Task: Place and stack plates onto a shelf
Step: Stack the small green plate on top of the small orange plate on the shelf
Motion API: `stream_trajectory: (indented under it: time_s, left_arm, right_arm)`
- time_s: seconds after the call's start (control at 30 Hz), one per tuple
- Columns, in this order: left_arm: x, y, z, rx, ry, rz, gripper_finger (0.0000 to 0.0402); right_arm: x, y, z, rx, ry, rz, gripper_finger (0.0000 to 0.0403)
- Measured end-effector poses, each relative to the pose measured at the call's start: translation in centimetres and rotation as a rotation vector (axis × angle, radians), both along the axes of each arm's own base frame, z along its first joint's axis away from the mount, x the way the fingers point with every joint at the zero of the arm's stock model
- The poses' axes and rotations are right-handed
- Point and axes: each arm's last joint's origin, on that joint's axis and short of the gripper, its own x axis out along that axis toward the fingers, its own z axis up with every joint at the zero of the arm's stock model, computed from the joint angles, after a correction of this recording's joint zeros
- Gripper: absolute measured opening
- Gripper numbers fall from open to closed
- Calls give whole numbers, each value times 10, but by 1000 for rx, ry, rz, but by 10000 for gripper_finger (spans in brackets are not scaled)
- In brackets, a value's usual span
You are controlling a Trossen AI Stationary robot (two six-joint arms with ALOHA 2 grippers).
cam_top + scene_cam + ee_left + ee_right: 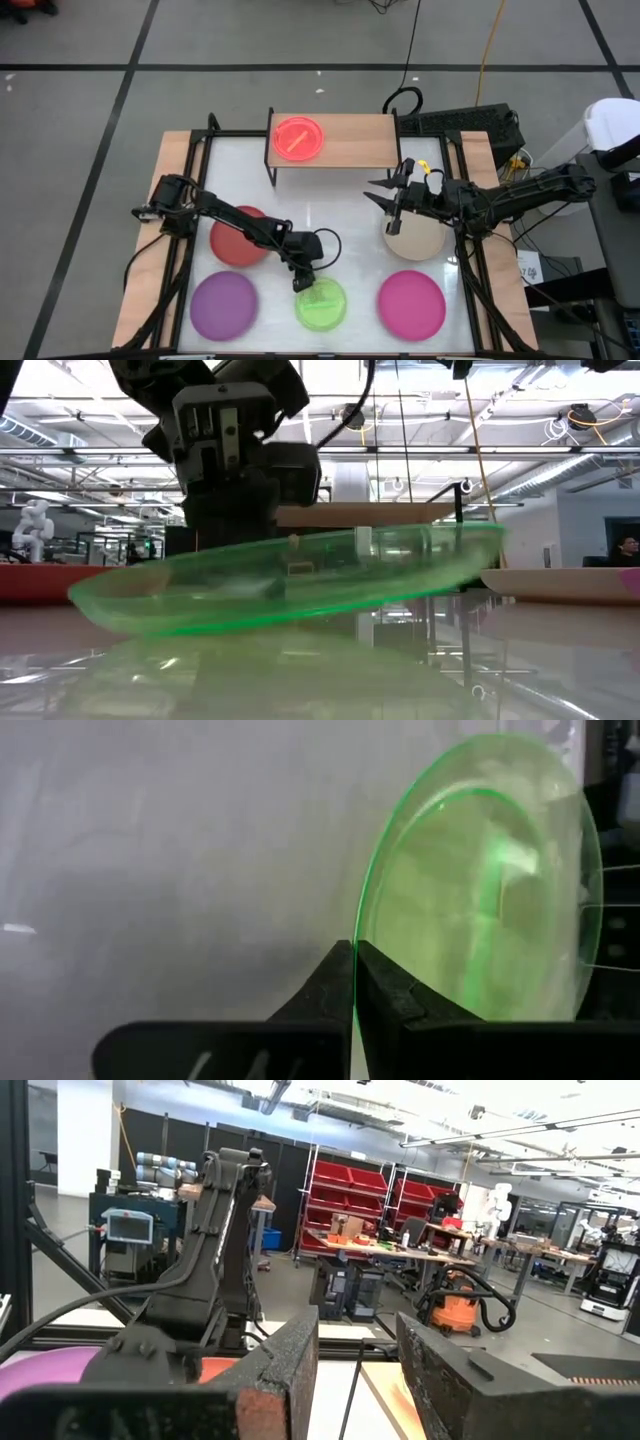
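— Right, where's your green plate (321, 304)?
— Front centre of the table, rim pinched by your left gripper (354, 982), one edge tilted up.
— Step?
— Pickup. Next you likely lift and carry it to the shelf (355, 140), beside the translucent red plate (297, 138). Right gripper (398, 203) hovers parted, empty.

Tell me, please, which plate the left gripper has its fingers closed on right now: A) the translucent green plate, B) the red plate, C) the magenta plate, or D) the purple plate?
A: the left gripper pinches the rim of the translucent green plate, which tilts off the table.
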Motion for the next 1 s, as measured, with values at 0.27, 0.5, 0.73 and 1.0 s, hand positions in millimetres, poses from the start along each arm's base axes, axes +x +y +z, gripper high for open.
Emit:
stream_trajectory:
  time_s: [0.27, 0.5, 0.73, 1.0]
  left_arm:
    - [-9, 27, 60, 41, -169, 20, 5]
    - [-35, 68, 118, 221, -317, 138, 4]
    - [-63, 122, 160, 339, -446, 294, 4]
    - [-92, 193, 213, 485, -412, 474, 3]
  right_arm:
    - [0, 0, -1, -1, 7, -1, 118]
    - [0, 0, -1, -1, 9, -1, 118]
    - [0, 0, -1, -1, 8, -1, 118]
    - [0, 0, -1, 0, 7, -3, 118]
